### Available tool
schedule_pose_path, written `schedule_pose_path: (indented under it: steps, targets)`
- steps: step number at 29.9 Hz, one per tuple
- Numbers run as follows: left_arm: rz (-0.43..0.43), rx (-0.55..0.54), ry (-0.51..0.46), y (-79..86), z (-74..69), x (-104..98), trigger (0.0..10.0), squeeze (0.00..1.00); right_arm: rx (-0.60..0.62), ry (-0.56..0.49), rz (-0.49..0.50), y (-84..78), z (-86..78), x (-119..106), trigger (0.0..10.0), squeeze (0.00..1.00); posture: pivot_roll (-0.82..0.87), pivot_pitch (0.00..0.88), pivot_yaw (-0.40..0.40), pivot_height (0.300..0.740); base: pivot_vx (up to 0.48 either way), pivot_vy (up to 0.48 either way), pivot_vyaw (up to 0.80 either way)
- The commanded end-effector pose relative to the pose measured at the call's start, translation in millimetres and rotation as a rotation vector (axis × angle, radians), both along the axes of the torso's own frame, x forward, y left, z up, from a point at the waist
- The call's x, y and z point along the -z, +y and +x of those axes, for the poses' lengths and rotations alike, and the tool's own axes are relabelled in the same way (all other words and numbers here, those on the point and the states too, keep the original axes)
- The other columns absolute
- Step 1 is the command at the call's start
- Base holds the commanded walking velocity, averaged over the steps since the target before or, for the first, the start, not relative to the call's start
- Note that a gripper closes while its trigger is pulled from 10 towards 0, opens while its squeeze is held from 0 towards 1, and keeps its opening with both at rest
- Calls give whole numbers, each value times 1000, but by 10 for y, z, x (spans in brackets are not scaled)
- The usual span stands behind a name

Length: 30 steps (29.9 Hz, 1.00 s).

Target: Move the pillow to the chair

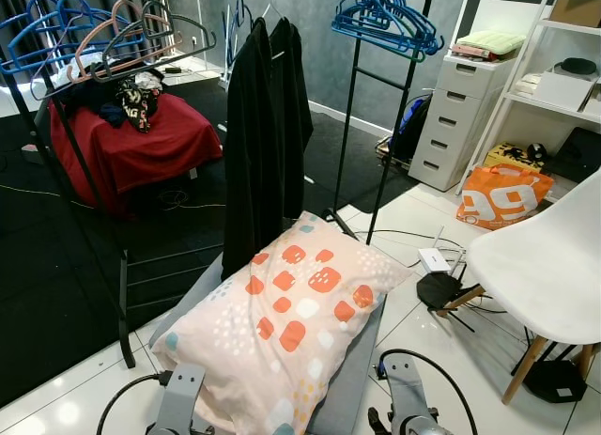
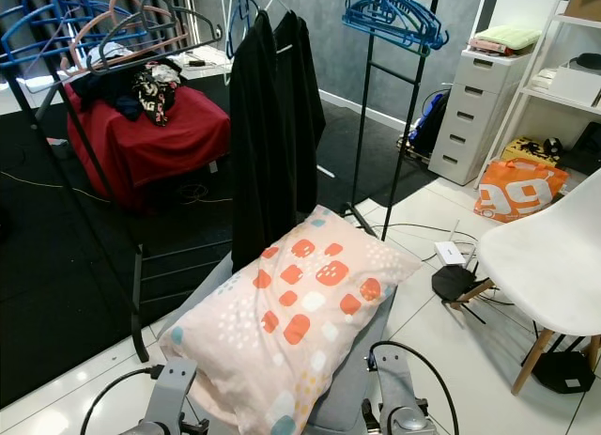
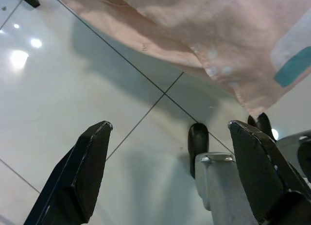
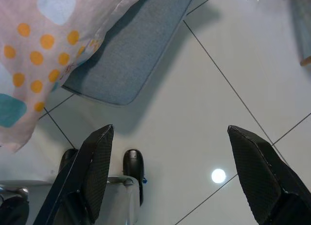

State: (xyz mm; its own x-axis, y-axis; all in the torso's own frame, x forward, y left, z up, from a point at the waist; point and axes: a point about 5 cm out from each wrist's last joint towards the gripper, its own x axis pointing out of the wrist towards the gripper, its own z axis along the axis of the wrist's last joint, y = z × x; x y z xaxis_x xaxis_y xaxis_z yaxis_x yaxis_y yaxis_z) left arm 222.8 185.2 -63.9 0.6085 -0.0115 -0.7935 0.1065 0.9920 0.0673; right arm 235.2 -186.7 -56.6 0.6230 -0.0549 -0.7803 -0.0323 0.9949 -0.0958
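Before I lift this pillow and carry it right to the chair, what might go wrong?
Both grippers, left gripper and right gripper, are open and in front of the pillow, so it may sag or slip. Cables and a router lie on the floor before the white chair. The clothes rack stands close.

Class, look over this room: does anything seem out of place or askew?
The pillow lies skewed on a grey seat, one corner overhanging. Clothes are heaped on the red-draped furniture, and cables trail across the floor.
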Motion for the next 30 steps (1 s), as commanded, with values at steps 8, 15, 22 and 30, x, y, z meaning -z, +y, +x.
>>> schedule_pose_path:
  steps: [8,15,22,30]
  targets:
    - [-60,-23,-14,-39,-22,13,10000,0,39,-10,43,-6,-16,8,10000,0,-117,0,-60,738,0,0,0]
    - [-74,-19,-17,-60,-13,9,10000,0,41,-10,42,-20,-11,3,10000,0,-131,0,-69,738,0,0,0]
    - [-79,-13,-20,-60,-10,5,10000,0,82,-17,58,-24,-16,5,10000,0,-144,0,-63,738,0,0,0]
    - [-87,-46,-15,-31,-47,25,10000,0,120,-30,94,1,-39,21,10000,0,-147,2,-52,738,0,-480,0]
